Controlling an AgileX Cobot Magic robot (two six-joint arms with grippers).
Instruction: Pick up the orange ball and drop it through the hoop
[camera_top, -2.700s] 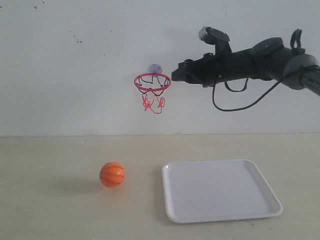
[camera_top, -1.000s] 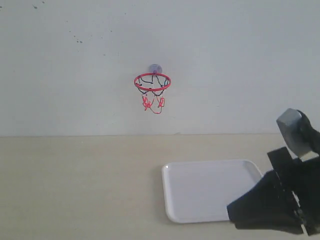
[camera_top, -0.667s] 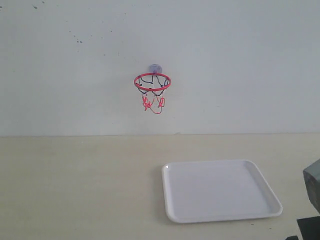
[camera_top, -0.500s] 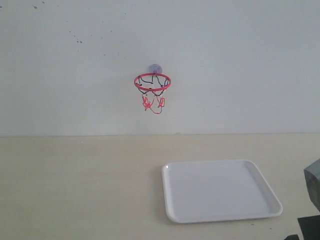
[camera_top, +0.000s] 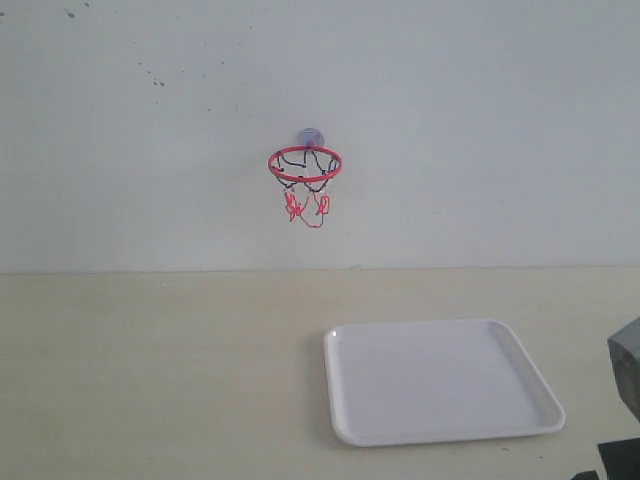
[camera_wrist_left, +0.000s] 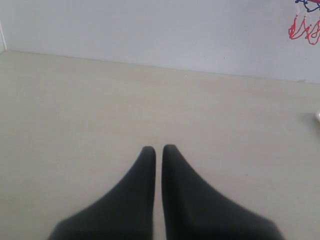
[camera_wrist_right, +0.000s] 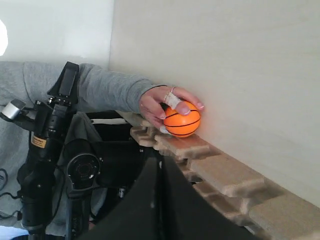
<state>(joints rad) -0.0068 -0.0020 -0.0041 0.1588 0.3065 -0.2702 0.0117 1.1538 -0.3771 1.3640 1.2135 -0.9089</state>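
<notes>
The hoop (camera_top: 304, 165) hangs on the back wall with its red ring, string net and greyish suction mount; part of its net (camera_wrist_left: 305, 27) shows in the left wrist view. The orange ball (camera_wrist_right: 182, 119) appears only in the right wrist view, held by a person's hand (camera_wrist_right: 162, 102) at the table's edge. My right gripper (camera_wrist_right: 160, 162) is shut and empty, well short of the ball; only a dark part of that arm (camera_top: 625, 380) shows in the exterior view. My left gripper (camera_wrist_left: 156, 149) is shut over bare tabletop, holding nothing.
A white tray (camera_top: 440, 380) lies on the beige table at the right. A person in a grey sleeve (camera_wrist_right: 95, 87) stands by the table edge beside dark camera gear (camera_wrist_right: 47, 145). Jigsaw-shaped foam blocks (camera_wrist_right: 220, 170) line that edge.
The ball is gone from the table where it lay 2.7 s ago. The right arm dropped from beside the hoop to the lower right corner and has barely moved in the last half second.
</notes>
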